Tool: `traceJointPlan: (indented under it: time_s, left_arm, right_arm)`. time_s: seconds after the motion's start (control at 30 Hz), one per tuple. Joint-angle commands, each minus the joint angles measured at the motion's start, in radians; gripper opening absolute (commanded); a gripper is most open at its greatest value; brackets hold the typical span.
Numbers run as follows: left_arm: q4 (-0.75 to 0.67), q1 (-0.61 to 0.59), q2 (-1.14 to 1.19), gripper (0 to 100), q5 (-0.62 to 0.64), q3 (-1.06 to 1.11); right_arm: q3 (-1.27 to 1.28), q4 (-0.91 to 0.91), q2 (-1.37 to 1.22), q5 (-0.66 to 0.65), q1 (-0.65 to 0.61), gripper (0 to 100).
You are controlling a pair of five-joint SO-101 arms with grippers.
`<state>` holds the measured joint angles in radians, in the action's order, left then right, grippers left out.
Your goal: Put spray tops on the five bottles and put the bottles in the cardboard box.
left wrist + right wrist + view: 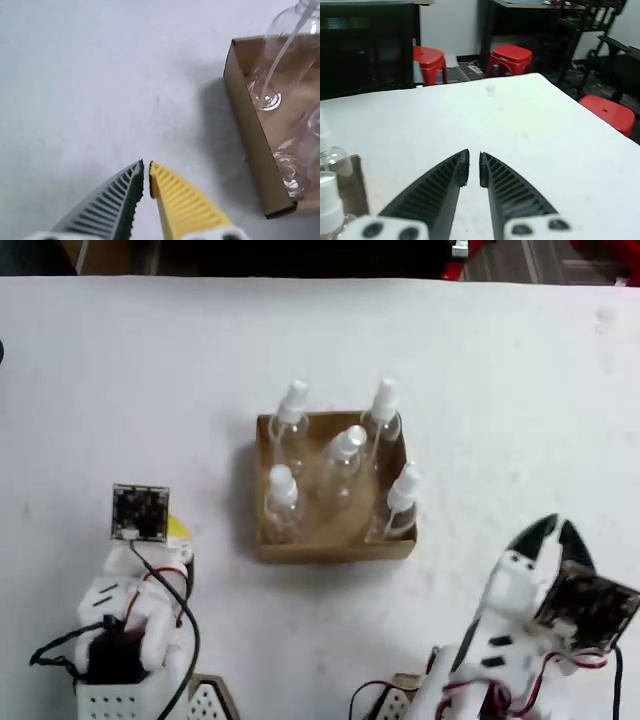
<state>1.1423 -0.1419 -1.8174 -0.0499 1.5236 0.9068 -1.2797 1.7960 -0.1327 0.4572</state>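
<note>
The cardboard box (335, 548) sits mid-table with several clear bottles standing in it, each with a white spray top, such as one at the back (293, 410) and one in the middle (345, 450). My left gripper (172, 530) rests to the left of the box, its grey and yellow fingers shut on nothing (146, 176). The left wrist view shows the box wall (250, 135) and a bottle (280, 65) inside. My right gripper (553, 528) is near the front right, apart from the box, black fingers slightly open and empty (472, 167). A spray top (329, 200) is at this view's edge.
White table (150, 370) stretches bare around the box on all sides. Red stools (510, 57) and dark furniture stand beyond the far table edge. Both arm bases and their cables (130, 660) occupy the front edge.
</note>
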Motion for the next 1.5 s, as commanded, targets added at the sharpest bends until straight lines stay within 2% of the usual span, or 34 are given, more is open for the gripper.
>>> traceJointPlan:
  time_s: [0.0,0.13,0.33,0.57,0.7,0.83,1.03,1.27,1.4,1.47]
  left_arm:
    - [-0.060,-0.015,-0.004,2,-0.058,0.064]
    - [-0.058,-0.015,-0.004,2,-0.123,0.109]
    - [-0.043,-0.015,-0.004,2,-0.121,0.170]
    - [0.015,-0.015,-0.004,2,-0.121,0.167]
    - [0.015,-0.012,-0.004,2,-0.121,0.167]
    - [0.035,-0.008,-0.004,2,-0.121,0.167]
    - [0.055,-0.008,-0.004,2,-0.121,0.167]
    - [0.129,-0.008,-0.004,2,-0.121,0.167]
    - [0.144,-0.008,-0.004,2,-0.117,0.167]
    - [0.146,-0.008,-0.004,2,-0.071,0.167]
  right_arm:
    - [0.120,0.096,0.005,0.035,0.142,1.5]
    - [0.296,0.180,0.007,0.035,0.213,1.5]
    - [0.499,0.263,0.007,0.035,0.312,1.5]
    - [0.674,0.278,0.008,0.028,0.414,1.5]
    - [0.770,0.278,0.008,0.028,0.421,1.5]
    - [0.783,0.265,0.004,0.028,0.369,1.5]
    - [0.783,0.122,0.004,0.026,0.265,1.5]
    - [0.783,0.018,0.005,0.026,0.024,1.5]
    - [0.783,0.013,0.004,0.026,0.007,1.5]
    - [0.783,0.013,0.004,0.026,0.004,1.5]
